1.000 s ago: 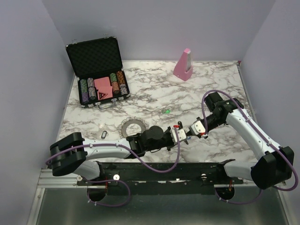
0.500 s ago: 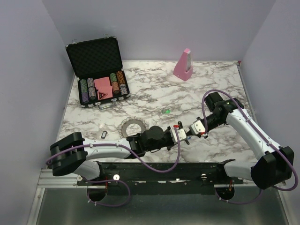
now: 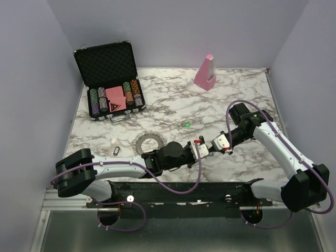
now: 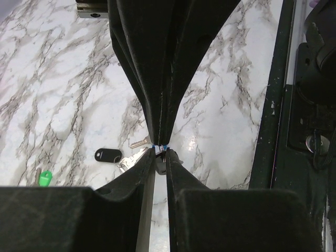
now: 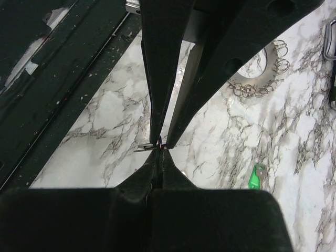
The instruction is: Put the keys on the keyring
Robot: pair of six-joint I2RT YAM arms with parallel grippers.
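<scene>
one flat grey loop-rimmed keyring [image 3: 142, 139]

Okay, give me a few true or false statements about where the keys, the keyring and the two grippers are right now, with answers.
1. The poker chip case stands open. True.
2. The green key lies inside the case. False: it lies on the bare table, to the right of the keyring and farther back.
3. The left gripper and the right gripper meet tip to tip. True.
4. The right gripper holds the keyring. False: the keyring lies flat on the table, left of the fingertips.
5. The pink wedge lies tipped over at the near edge. False: it stands upright at the far edge.
</scene>
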